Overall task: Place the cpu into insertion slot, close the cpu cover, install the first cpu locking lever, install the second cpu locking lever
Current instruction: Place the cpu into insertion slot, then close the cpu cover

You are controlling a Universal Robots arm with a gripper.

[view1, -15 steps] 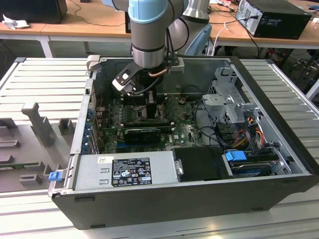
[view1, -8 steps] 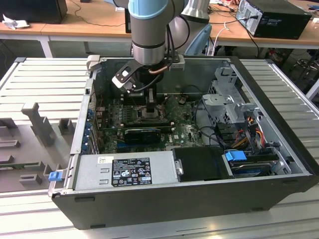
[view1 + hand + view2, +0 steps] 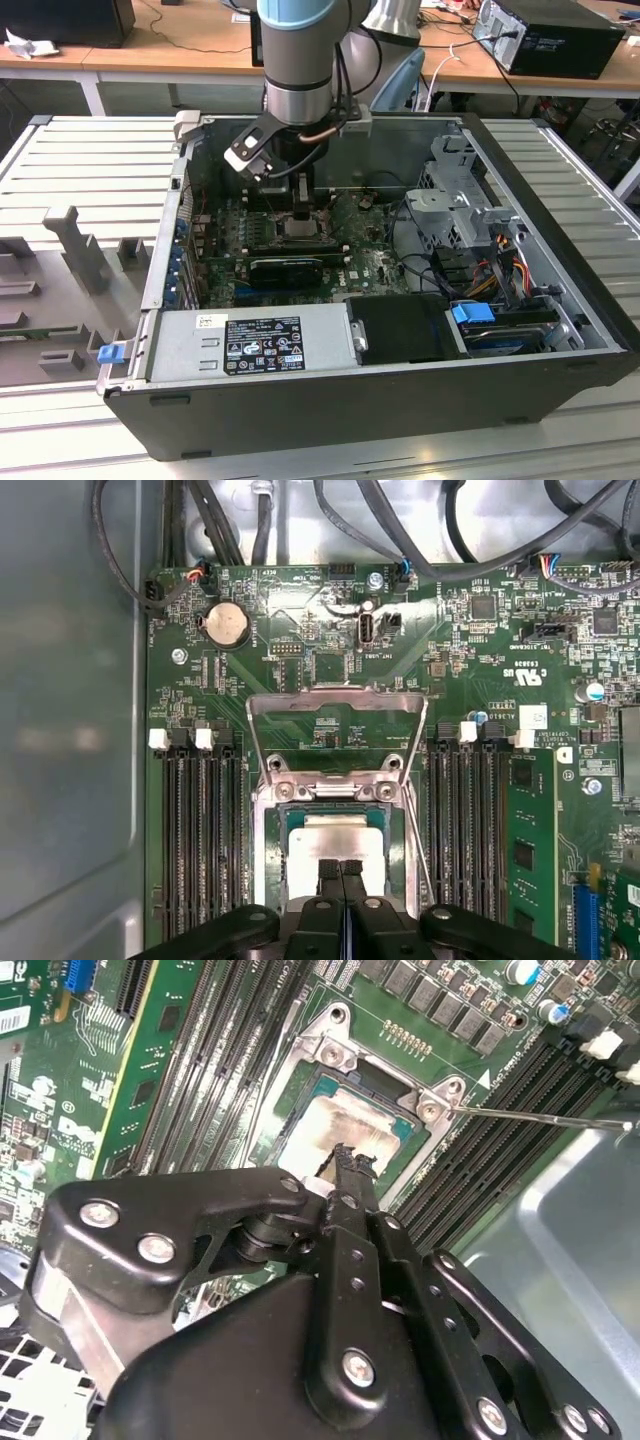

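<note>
Pointing straight down into case, fingers pressed together, tips over cpu in insertion slot; cpu cover raised.

Raised cpu cover blocked one edge of insertion slot; locking lever angled out beside it; low memory slots flanked both sides.
</note>
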